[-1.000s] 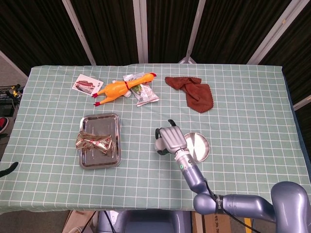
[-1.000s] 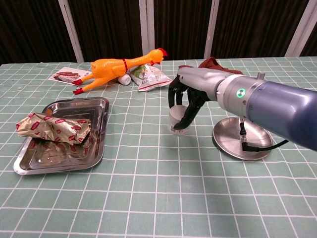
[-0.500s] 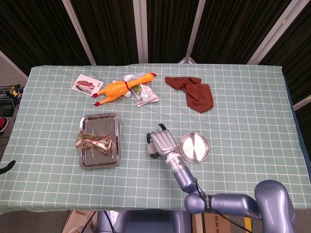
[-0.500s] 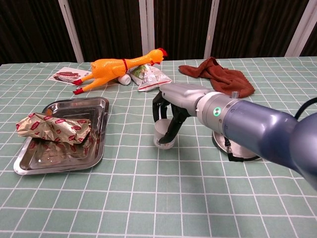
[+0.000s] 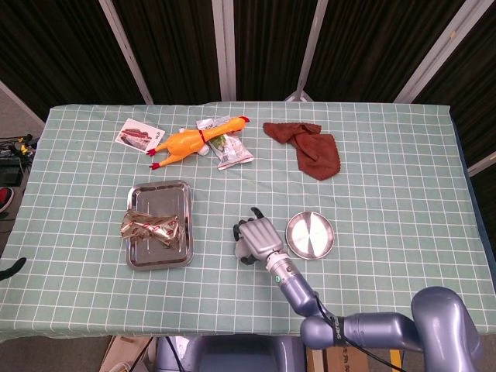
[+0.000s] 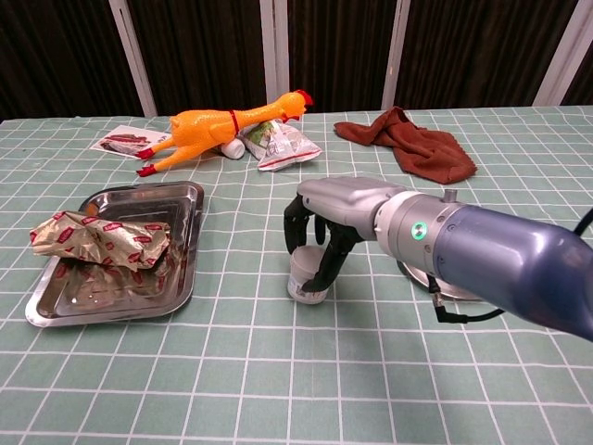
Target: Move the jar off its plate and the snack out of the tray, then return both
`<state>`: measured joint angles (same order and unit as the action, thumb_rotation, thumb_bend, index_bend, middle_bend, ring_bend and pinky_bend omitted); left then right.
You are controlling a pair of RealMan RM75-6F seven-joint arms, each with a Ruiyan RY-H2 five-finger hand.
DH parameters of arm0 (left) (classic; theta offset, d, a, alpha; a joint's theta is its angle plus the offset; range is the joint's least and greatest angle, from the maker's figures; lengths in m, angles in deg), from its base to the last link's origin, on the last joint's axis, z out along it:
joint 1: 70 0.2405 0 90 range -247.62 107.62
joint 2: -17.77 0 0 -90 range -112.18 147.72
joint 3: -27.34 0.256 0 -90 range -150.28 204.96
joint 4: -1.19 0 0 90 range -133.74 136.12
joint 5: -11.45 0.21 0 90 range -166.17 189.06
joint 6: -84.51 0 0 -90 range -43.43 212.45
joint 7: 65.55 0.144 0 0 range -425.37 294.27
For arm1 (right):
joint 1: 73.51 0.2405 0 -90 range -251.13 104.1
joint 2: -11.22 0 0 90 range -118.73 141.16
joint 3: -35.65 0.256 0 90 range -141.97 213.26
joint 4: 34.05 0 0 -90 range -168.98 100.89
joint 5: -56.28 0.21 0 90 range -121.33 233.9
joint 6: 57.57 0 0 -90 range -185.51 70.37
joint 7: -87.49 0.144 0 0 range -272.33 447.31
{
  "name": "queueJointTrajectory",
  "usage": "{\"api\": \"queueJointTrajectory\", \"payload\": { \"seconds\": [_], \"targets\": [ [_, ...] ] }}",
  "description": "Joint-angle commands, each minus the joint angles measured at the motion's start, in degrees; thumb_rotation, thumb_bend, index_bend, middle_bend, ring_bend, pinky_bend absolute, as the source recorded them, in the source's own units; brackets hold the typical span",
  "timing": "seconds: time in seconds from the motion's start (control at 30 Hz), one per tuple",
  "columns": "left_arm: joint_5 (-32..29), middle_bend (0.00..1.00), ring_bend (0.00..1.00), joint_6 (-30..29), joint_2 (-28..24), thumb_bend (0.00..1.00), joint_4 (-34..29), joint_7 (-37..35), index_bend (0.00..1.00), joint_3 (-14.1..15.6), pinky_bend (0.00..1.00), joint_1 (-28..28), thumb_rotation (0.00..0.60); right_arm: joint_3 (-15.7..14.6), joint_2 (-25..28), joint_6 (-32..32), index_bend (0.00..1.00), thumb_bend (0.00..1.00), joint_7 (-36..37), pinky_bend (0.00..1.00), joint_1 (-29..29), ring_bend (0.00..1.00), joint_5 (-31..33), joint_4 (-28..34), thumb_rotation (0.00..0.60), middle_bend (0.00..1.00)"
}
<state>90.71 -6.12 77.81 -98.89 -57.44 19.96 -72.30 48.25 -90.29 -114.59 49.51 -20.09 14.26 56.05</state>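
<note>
My right hand (image 5: 260, 239) (image 6: 326, 227) grips the small white jar (image 5: 241, 248) (image 6: 306, 278) from above, its fingers wrapped around the jar's top. The jar is down at the tablecloth, a short way left of the round steel plate (image 5: 311, 235), which has nothing on it. The snack (image 5: 151, 227) (image 6: 97, 239), a crumpled gold and red wrapper, lies in the steel tray (image 5: 159, 260) (image 6: 111, 315) at the left. A dark sliver (image 5: 12, 269) at the left edge of the head view may be my left hand; its state is hidden.
At the back lie a rubber chicken (image 5: 194, 139) (image 6: 222, 125), a green snack bag (image 5: 229, 151) (image 6: 283, 144), a printed card (image 5: 139, 133) and a brown cloth (image 5: 310, 147) (image 6: 412, 144). My right forearm (image 6: 500, 260) crosses in front of the plate in the chest view.
My right hand carried the jar leftward and down to the cloth beside the plate. The snack and tray have not moved.
</note>
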Motion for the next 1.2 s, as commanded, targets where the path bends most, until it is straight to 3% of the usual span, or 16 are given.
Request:
{"api": "queueJointTrajectory", "payload": {
  "seconds": [0.03,0.27,0.4,0.6,0.8,0.9,1.0,1.07,1.2],
  "targets": [
    [-0.04,0.01,0.0,-0.07,-0.11,0.11,0.04,-0.17,0.23,-0.05,0.06,0.05,0.6,-1.04,0.25,-0.73,0.39,0.18,-1.25,0.03,0.13,0.29,-0.12,1.01,0.6,0.3],
    [-0.31,0.01,0.0,0.29,-0.1,0.11,0.16,0.2,0.23,-0.07,0.06,-0.13,0.6,-2.66,2.21,-3.76,0.25,0.13,-3.36,0.0,-0.57,0.19,-1.23,7.0,0.6,0.21],
    [0.68,0.02,0.0,0.06,0.41,0.11,0.38,0.81,0.23,0.22,0.08,-0.3,0.6,-3.22,6.02,-7.15,0.23,0.13,-5.03,0.0,-1.7,0.17,-2.16,13.08,0.6,0.2],
    [3.75,0.03,0.0,-1.28,2.03,0.11,1.03,1.55,0.23,1.05,0.11,-0.35,0.6,-3.36,16.45,-13.73,0.22,0.13,-3.17,0.0,-6.36,0.15,-5.42,19.74,0.6,0.19],
    [5.03,0.04,0.0,-0.29,2.74,0.1,0.5,2.84,0.23,2.05,0.11,-0.77,0.6,-4.35,28.97,-18.05,0.23,0.13,5.06,0.0,-13.88,0.13,-9.24,20.35,0.6,0.18],
    [5.65,0.04,0.0,1.22,2.98,0.1,0.12,3.1,0.23,2.33,0.11,-1.68,0.6,-7.64,34.62,-21.82,0.22,0.13,10.24,0.0,-19.77,0.13,-14.34,20.24,0.6,0.18],
    [6.41,0.04,0.0,3.76,2.79,0.09,-0.47,3.59,0.23,2.17,0.11,-3.58,0.6,-13.33,38.42,-26.14,0.23,0.13,13.54,0.0,-26.33,0.13,-20.61,19.98,0.6,0.18],
    [5.91,0.04,0.0,5.92,2.55,0.07,-1.53,5.26,0.23,1.44,0.11,-5.29,0.6,-16.22,39.0,-29.8,0.23,0.13,16.5,0.0,-30.82,0.12,-24.2,18.53,0.6,0.18],
    [3.11,0.05,0.0,12.95,1.9,0.07,-5.18,10.8,0.23,-0.74,0.11,-10.48,0.6,-18.74,37.06,-35.86,0.22,0.13,23.09,0.0,-37.78,0.12,-29.36,13.35,0.6,0.17]
  ]
}}
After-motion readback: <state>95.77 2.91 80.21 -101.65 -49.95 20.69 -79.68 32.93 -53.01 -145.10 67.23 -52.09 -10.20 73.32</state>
